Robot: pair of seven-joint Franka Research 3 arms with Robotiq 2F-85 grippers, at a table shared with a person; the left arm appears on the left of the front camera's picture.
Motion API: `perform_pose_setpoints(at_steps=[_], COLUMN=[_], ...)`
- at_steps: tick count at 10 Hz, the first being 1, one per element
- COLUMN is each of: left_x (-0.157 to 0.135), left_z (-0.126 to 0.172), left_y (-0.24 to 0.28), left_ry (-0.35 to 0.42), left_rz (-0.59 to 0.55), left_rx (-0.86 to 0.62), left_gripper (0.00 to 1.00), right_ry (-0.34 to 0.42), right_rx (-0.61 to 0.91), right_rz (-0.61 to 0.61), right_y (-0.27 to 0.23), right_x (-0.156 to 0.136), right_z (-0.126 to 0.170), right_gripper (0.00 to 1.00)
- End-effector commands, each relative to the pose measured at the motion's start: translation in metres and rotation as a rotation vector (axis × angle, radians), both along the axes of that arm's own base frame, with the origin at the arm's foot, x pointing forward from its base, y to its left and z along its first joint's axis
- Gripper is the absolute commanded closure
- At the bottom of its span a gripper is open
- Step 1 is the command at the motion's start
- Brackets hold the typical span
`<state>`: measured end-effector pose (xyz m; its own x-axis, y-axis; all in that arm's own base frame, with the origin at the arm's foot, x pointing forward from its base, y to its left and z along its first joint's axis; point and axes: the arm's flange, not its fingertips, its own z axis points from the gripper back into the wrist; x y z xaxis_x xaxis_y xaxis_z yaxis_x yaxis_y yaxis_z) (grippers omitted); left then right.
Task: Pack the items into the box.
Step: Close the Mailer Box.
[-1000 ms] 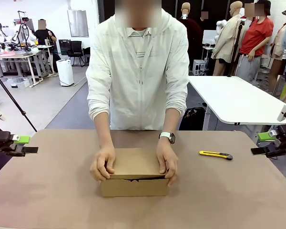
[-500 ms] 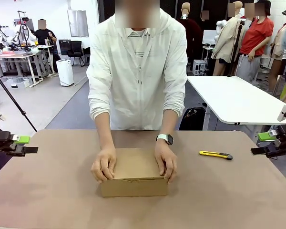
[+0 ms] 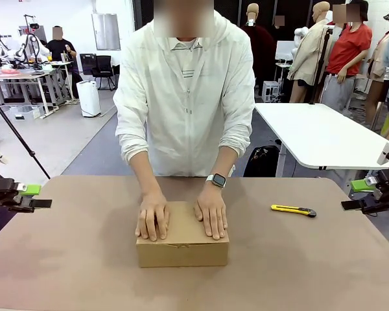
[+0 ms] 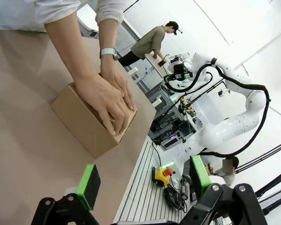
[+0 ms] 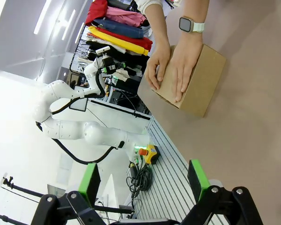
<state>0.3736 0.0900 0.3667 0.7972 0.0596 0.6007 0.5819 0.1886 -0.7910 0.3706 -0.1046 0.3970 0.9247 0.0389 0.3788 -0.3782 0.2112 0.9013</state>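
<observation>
Hands now press flat on the shut brown box; both arms' jaws gape wide, empty

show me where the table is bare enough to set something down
Bare table lies between the left fingers and the box, and in front of the knife toward the right fingers. The middle is crowded: both hands press flat on the box.
</observation>
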Motion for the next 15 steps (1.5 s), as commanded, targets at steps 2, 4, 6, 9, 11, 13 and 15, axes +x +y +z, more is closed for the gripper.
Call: perform_pose_setpoints(at_steps=[2,4,6,9,11,13,15], left_x=[-0.0023,-0.0023,-0.0023,-0.0023,-0.0023,-0.0023,-0.0023], left_z=[0.0009,0.0009,0.0009,0.0009,0.0009,0.0009,0.0009], left_y=[0.0023,0.0023,0.0023,0.0023,0.0023,0.0023,0.0023], left_ry=[-0.002,-0.002,-0.002,-0.002,-0.002,-0.002,-0.002], left_rz=[-0.005,-0.005,-0.005,-0.005,-0.005,-0.005,-0.005], left_rx=[0.008,0.008,0.008,0.008,0.008,0.008,0.008], left_gripper=[0.0,0.0,0.0,0.0,0.0,0.0,0.0], right_ry=[-0.002,-0.002,-0.002,-0.002,-0.002,-0.002,-0.002], right_rx=[0.011,0.011,0.011,0.011,0.011,0.011,0.011], right_rz=[0.0,0.0,0.0,0.0,0.0,0.0,0.0], right_y=[-0.0004,-0.0004,-0.0004,-0.0004,-0.0004,-0.0004,-0.0004], right_x=[0.0016,0.0016,0.0016,0.0016,0.0016,0.0016,0.0016], right_z=[0.0049,0.0049,0.0049,0.0049,0.0049,0.0049,0.0049], right_gripper=[0.0,0.0,0.0,0.0,0.0,0.0,0.0])
